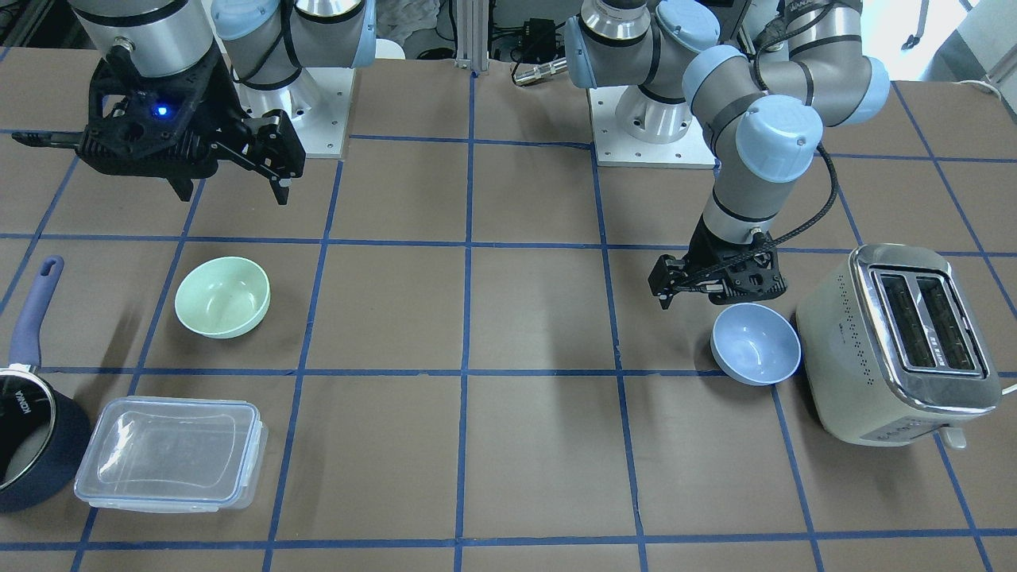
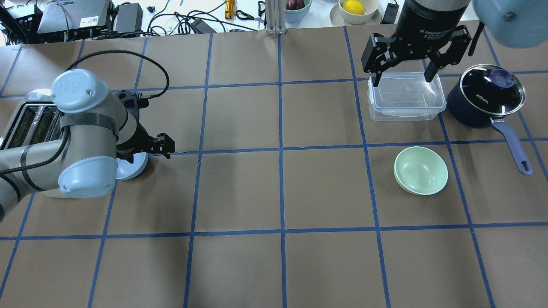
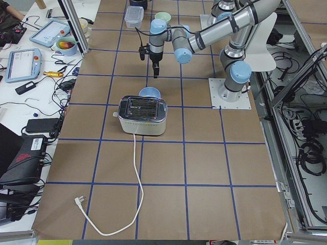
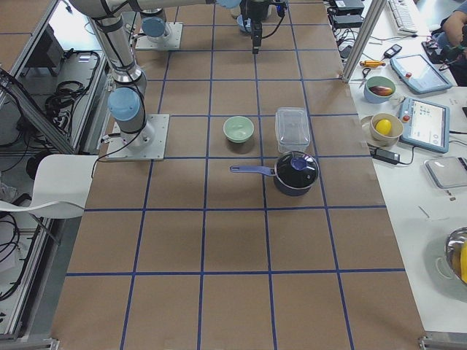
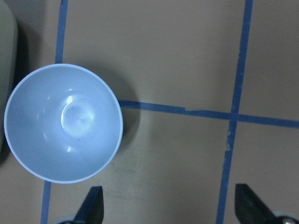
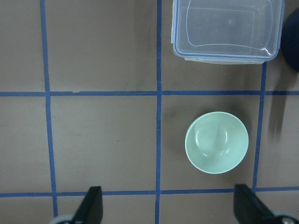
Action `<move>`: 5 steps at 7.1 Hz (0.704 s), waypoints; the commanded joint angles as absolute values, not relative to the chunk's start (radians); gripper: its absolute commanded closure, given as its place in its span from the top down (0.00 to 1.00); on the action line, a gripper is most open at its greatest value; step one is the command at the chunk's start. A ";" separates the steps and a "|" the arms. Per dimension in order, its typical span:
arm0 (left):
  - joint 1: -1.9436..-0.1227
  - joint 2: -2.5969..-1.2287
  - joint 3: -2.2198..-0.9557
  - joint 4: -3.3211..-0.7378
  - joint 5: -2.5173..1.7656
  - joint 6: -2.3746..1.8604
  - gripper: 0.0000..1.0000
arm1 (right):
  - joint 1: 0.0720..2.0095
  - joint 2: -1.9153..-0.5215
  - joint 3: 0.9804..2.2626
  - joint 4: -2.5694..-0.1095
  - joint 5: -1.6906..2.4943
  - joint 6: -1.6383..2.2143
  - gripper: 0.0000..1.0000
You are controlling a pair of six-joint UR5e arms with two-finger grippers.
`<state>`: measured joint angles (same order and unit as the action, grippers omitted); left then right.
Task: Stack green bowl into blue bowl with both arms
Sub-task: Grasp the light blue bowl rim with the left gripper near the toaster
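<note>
The green bowl (image 1: 222,296) stands upright and empty on the table; it also shows in the overhead view (image 2: 421,170) and the right wrist view (image 6: 217,142). The blue bowl (image 1: 755,343) stands upright beside the toaster, partly hidden under my left arm in the overhead view (image 2: 130,167). My left gripper (image 1: 703,295) is open and empty, hovering low just beside the blue bowl (image 5: 63,122), not around it. My right gripper (image 2: 402,79) is open and empty, held high, nearer the green bowl than the clear container.
A cream toaster (image 1: 898,342) stands right next to the blue bowl. A clear lidded plastic container (image 1: 171,453) and a dark navy saucepan (image 1: 32,429) with a long handle sit near the green bowl. Blue tape lines grid the brown table.
</note>
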<state>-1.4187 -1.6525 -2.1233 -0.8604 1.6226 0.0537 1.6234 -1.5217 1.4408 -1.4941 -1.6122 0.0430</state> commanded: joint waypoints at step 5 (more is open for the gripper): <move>-1.413 -1.802 -2.115 -0.709 1.717 0.219 0.88 | 1.628 -1.522 1.442 -1.497 -1.612 0.041 1.00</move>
<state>-1.4129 -1.7761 -2.1252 -0.7130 1.7109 0.1882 1.6274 -1.5207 1.4419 -1.4966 -1.6116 0.0415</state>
